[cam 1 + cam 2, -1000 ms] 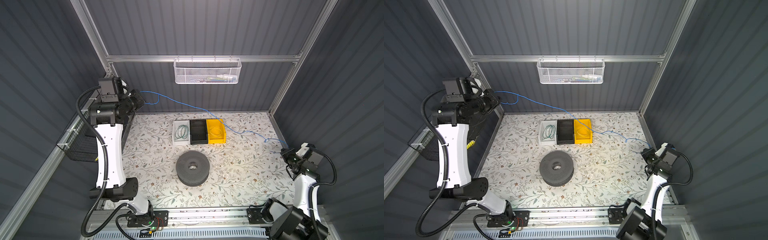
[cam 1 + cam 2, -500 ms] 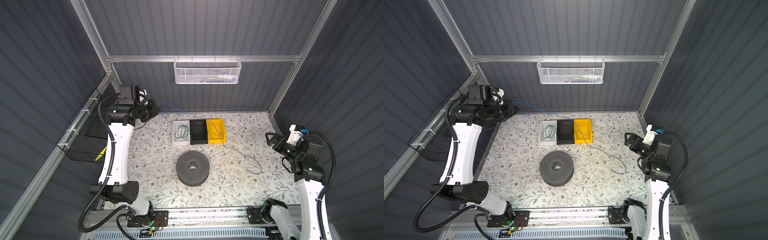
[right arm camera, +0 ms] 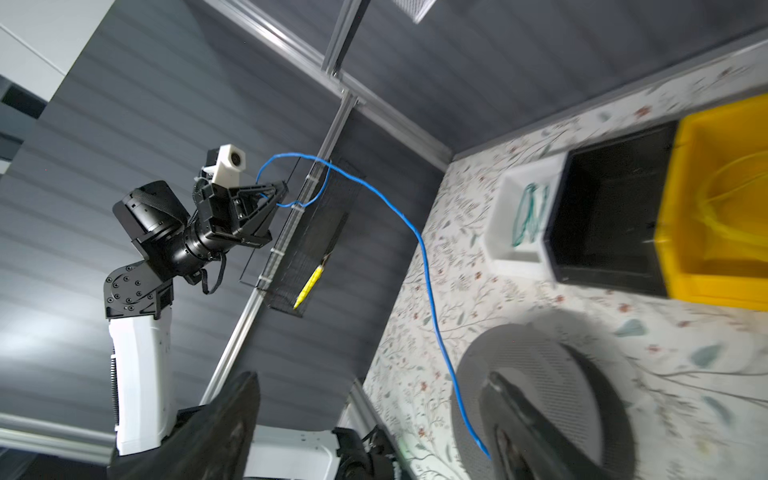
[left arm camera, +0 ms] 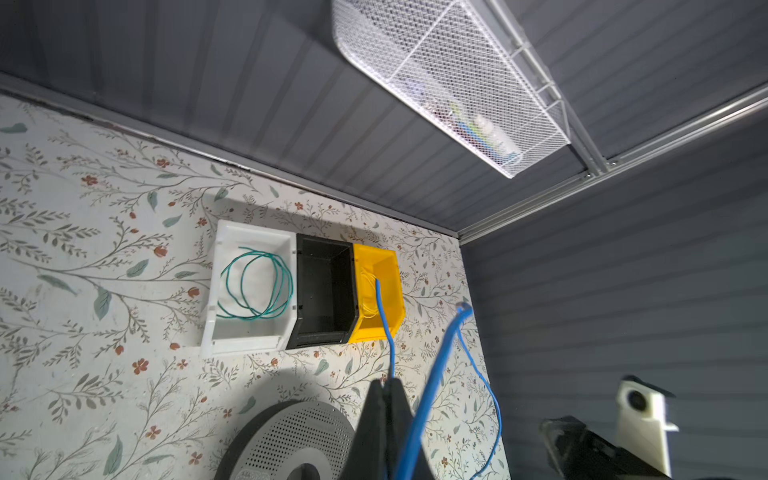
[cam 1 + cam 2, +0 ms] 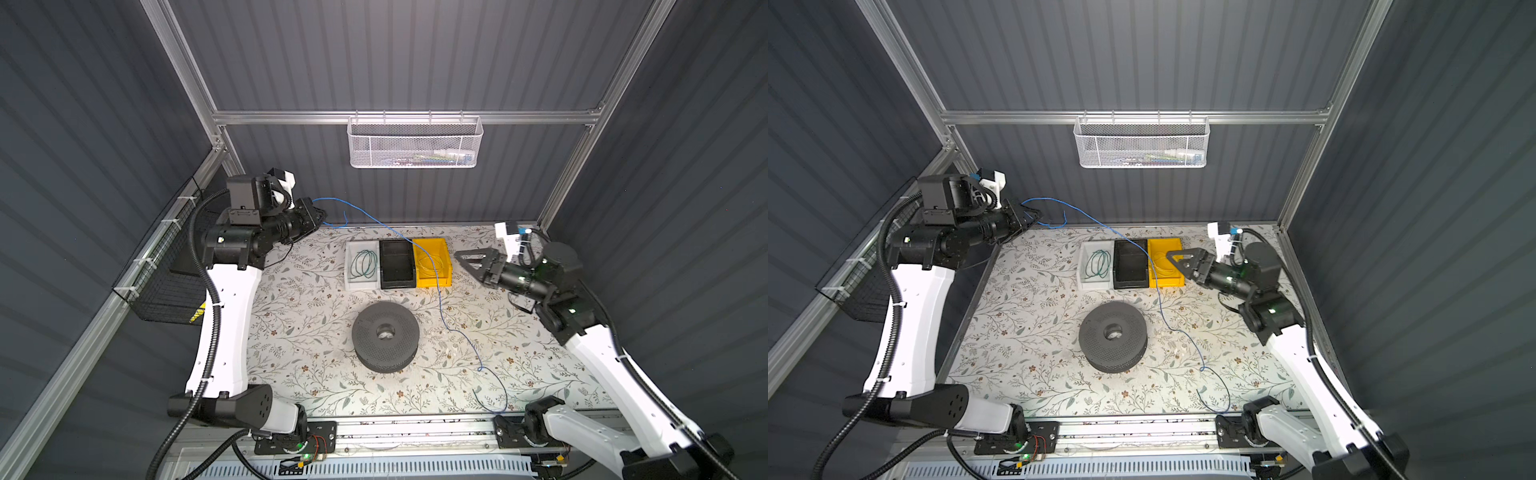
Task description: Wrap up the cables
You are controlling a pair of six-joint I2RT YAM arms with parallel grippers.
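- Close to the front rail, the free end of the wire [image 5: 441, 307] is seen lying on the table [image 5: 311, 353] in a loose curve, with one small loop a little farther back.
- From that loop the wire is led across the table, past the right side of the disc [image 5: 365, 345]; whether the two touch cannot be told.
- The disc, dark and perforated, is laid flat near the middle of the table.
- Farther right, the right gripper [image 5: 467, 262] is held above the table with its jaws spread wide. Nothing is gripped, and in both top views it is seen apart from the wire.
- Behind the disc, three bins are set in a row, side against side: the white bin [image 5: 349, 266], the black bin [image 5: 397, 283] and the yellow bin [image 5: 432, 283].
- A green coil [image 5: 363, 264] is laid in the white bin, and the wire is passed over the yellow bin.
- At the far left corner, the left gripper [image 5: 320, 214] is raised above the table, its jaws pressed together on the wire. A short loop is hung beside it.
- On the back wall, a mesh basket [image 5: 413, 145] is hung from the rail.
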